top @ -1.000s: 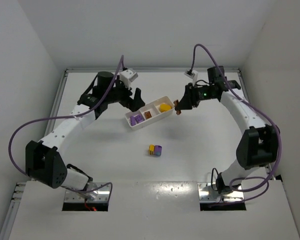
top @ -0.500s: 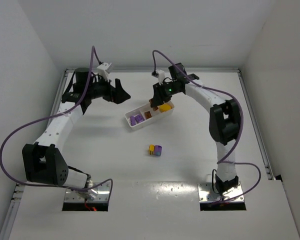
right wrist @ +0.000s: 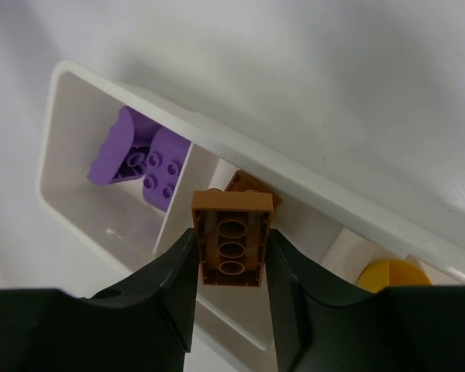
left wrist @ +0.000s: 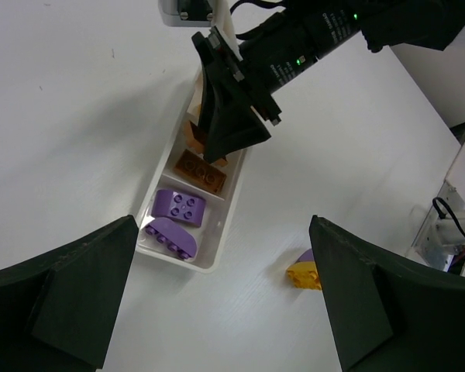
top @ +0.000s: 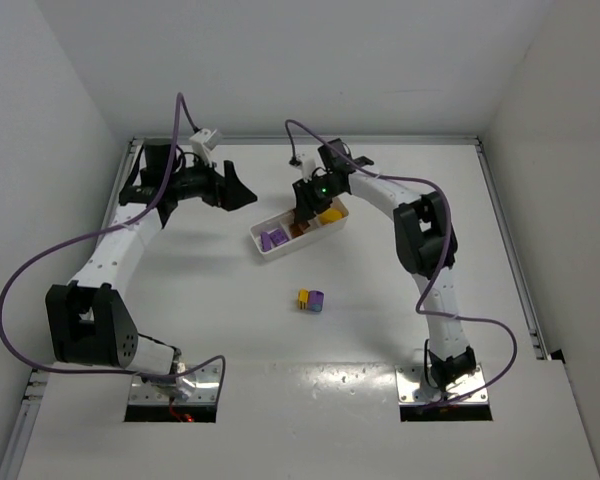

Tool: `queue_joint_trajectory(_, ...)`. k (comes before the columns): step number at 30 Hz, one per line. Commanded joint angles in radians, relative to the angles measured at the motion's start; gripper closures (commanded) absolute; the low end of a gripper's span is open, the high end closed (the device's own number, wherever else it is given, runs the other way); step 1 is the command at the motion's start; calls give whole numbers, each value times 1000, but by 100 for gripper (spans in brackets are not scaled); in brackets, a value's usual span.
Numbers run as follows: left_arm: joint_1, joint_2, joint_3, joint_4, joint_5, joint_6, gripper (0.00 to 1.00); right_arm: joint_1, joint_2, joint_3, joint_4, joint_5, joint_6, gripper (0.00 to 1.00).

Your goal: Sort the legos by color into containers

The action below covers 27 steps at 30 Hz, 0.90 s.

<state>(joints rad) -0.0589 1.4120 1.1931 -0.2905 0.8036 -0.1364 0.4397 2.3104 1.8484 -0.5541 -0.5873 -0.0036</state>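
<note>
The white tray (top: pixel 280 251) lies slanted at the table's middle back, holding purple legos (top: pixel 272 239), an orange lego (top: pixel 295 231) and a yellow lego (top: pixel 329 213) in separate compartments. My right gripper (top: pixel 305 208) hovers over the middle compartment, shut on an orange brick (right wrist: pixel 232 239) held underside up. Below it lie another orange lego (right wrist: pixel 252 184), purple legos (right wrist: pixel 143 159) and the yellow one (right wrist: pixel 391 273). My left gripper (top: pixel 235 188) stands open and empty, left of the tray. A joined yellow and purple lego pair (top: pixel 311 300) sits on the table in front of the tray.
In the left wrist view the tray (left wrist: pixel 217 260) lies between my wide fingers (left wrist: pixel 70 294), with the lego pair (left wrist: pixel 306 273) to its right. Raised table edges run along the back and both sides, with white walls close behind them.
My right arm swung left from beside the tray's right end to above the middle compartment, carrying the orange brick. My left arm pulled back and to the left, away from the tray.
</note>
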Motion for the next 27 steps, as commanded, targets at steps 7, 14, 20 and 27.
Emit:
queue_joint_trajectory(7, 13, -2, -18, 21, 42, 60, 0, 21, -61, 31, 28, 43, -12, 43)
queue_joint_trajectory(14, -19, 7, -84, -35, 253, 297, 8, 8, -328, -41, 16, -5, 34, 33)
queue_joint_trajectory(20, -243, 31, -154, -187, 111, 606, 12, -107, -621, -302, -15, 73, -41, 31)
queue_joint_trajectory(27, -453, 22, -311, -10, -73, 658, 18, -298, -957, -691, -15, 164, -98, 28)
